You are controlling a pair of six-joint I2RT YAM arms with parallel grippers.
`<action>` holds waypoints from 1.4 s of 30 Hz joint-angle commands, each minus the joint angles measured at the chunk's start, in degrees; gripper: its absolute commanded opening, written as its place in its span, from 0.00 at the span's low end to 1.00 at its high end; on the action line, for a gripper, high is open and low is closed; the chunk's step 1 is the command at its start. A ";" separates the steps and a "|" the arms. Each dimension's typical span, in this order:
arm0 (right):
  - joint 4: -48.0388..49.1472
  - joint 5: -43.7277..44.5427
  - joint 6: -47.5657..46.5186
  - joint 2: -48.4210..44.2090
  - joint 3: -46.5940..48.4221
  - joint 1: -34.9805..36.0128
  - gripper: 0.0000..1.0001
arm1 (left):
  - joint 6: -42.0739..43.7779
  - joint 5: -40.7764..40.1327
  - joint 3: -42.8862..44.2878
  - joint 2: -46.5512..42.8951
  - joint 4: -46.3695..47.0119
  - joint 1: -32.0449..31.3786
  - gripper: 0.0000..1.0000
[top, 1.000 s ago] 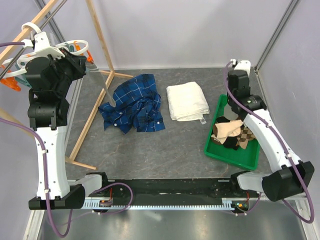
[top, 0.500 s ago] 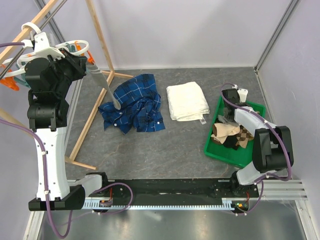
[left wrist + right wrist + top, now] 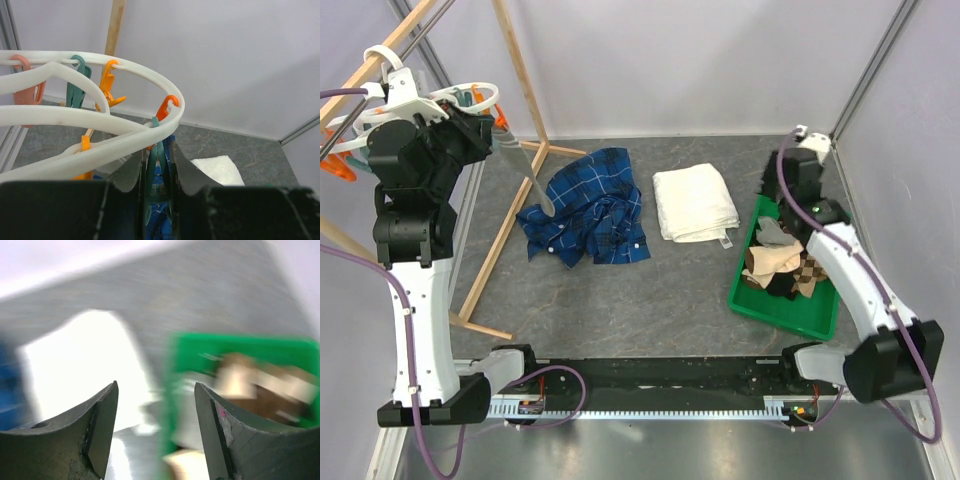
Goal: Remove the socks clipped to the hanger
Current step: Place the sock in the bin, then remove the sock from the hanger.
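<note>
From above, my left gripper [image 3: 485,128] is up at the round white plastic hanger [image 3: 415,95]. A long grey sock [image 3: 532,182] hangs down just beside it. My right gripper [image 3: 782,212] is over the green plastic tray [image 3: 790,310], where brown, black and tan socks [image 3: 788,268] lie in a heap. In my left wrist view, my fingers are closed on a teal clothespin [image 3: 154,197] under the hanger's ring. I think I should squeeze it hard so it lets go, not tug. My right wrist view is all blurry. There my fingers stand apart with nothing between them, and the tray is below.
</note>
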 commanded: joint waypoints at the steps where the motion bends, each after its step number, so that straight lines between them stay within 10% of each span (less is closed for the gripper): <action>1: 17.15 -9.08 1.44 -4.85 -3.50 13.27 0.69 | -0.09 4.50 0.02 -1.80 0.10 0.02 0.18; 9: 53.54 -31.95 -3.80 7.08 -1.06 31.91 0.68 | -0.09 5.46 0.02 -3.65 -1.13 0.02 0.18; 26: 54.18 -30.65 -18.49 44.71 42.18 48.27 0.74 | 0.00 7.31 -0.86 -5.05 -2.45 0.02 0.19; 38: 53.13 -22.12 -24.20 43.14 42.02 48.71 0.01 | -1.76 8.98 0.11 -5.14 -3.24 0.02 0.20; 42: 52.87 -23.52 -24.56 41.65 40.44 48.80 0.00 | -1.59 8.37 -0.51 -5.49 -3.59 0.02 0.28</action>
